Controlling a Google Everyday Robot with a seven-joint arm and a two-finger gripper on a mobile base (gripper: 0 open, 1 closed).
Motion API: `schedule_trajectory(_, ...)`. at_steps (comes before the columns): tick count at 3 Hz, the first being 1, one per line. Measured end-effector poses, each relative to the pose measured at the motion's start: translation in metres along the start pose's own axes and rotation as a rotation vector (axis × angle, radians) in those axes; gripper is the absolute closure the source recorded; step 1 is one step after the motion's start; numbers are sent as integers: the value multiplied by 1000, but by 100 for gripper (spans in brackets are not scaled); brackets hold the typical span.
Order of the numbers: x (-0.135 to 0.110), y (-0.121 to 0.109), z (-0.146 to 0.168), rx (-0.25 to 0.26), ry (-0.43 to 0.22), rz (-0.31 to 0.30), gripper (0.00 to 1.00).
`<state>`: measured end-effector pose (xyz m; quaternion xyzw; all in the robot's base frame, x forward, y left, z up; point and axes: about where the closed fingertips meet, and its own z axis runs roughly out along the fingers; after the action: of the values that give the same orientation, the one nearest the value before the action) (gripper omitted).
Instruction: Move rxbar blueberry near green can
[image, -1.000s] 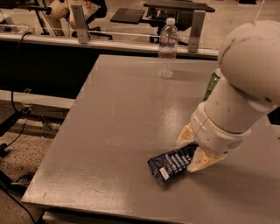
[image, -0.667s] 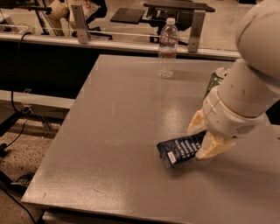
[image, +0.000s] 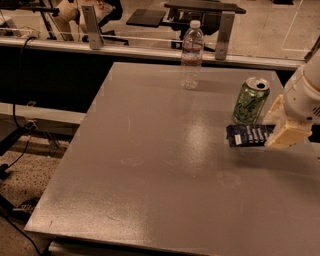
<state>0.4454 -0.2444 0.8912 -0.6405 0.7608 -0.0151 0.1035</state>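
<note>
The rxbar blueberry (image: 248, 135) is a flat dark navy wrapper with white lettering, held at its right end just in front of the green can. The green can (image: 251, 101) stands upright at the right of the grey table, silver top with pull tab showing. My gripper (image: 278, 128) is at the far right edge of the view, its cream fingers (image: 286, 132) shut on the bar's right end. The bar's left end sticks out toward the table's middle. The bar sits a little below and right of the can's base, close to it.
A clear plastic water bottle (image: 192, 54) stands at the table's far edge. The grey table (image: 150, 160) stretches left and toward the front. Behind it run a rail and metal posts (image: 91, 26); cables hang at the left by the floor.
My gripper has carried the bar up and to the right, from the table's front right area to just in front of the green can. The can now shows fully.
</note>
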Motion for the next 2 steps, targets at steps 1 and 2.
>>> schedule_trajectory(1, 26, -20, 2, 32, -3, 73, 100)
schedule_trajectory(2, 33, -29, 13, 34, -19, 102, 100)
